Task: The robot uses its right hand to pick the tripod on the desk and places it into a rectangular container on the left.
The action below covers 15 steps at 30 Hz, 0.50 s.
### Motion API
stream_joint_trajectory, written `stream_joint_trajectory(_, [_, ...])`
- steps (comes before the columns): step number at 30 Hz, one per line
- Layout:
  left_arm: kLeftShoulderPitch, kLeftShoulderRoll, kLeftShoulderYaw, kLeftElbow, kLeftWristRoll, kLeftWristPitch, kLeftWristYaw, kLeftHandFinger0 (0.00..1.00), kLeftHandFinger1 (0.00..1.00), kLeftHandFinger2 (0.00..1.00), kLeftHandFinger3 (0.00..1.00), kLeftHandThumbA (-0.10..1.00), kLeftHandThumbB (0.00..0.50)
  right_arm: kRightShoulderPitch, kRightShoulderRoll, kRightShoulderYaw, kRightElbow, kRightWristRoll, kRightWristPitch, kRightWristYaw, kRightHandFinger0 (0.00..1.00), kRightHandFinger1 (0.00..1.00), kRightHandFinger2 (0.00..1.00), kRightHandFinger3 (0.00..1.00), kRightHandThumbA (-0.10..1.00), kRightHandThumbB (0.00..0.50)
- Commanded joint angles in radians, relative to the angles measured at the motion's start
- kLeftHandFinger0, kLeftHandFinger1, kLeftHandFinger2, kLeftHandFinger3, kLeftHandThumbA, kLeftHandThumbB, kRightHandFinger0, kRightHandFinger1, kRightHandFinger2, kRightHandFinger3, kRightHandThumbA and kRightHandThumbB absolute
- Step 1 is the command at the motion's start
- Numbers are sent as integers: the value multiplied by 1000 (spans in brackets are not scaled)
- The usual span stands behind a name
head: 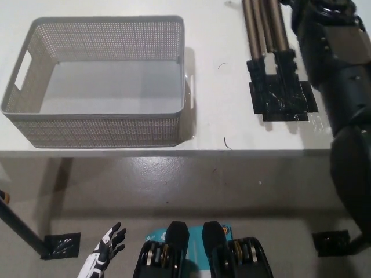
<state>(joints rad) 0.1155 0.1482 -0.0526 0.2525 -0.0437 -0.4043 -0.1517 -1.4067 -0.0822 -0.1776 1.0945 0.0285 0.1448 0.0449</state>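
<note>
The tripod (265,32), with folded bronze legs and black feet, hangs over the desk at the top of the head view, its upper end cut off by the picture's edge. My black right hand (310,8) is at the top edge, shut on the tripod beside its legs, and mostly out of the picture. The arm runs up the right side. The grey mesh rectangular basket (104,23) stands on the left of the white desk (220,127), with nothing inside. My white left hand (107,255) rests low at the bottom left, fingers spread, below the desk edge.
A patch of black tape (284,99) is stuck on the desk below the tripod's feet. The desk's front edge runs across the middle. Tape marks (61,246) lie on the floor, and a dark pole (17,227) slants at the lower left.
</note>
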Motion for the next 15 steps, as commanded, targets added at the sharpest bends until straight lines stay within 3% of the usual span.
stream_joint_trajectory(1, [8,21,-7,-14,0,-60,-27,1000,1000,1000,1000,1000,186,-131,33,109,-105,-54,-19,50,4,473,840,869,-100,147])
stream_joint_trajectory(5, [5,23,-9,-2,13,-66,-28,1000,1000,1000,1000,1000,176,-140,75,222,-74,-118,-47,27,0,483,818,801,-100,175])
stream_joint_trajectory(11, [4,21,-14,-16,19,-48,-31,1000,1000,1000,1000,1000,204,-152,140,382,25,-219,-102,-24,0,454,741,744,-100,184])
stream_joint_trajectory(15, [-9,24,-18,-6,17,-59,-38,1000,1000,1000,1000,1000,245,-151,177,457,91,-257,-154,-48,0,345,703,708,-100,194])
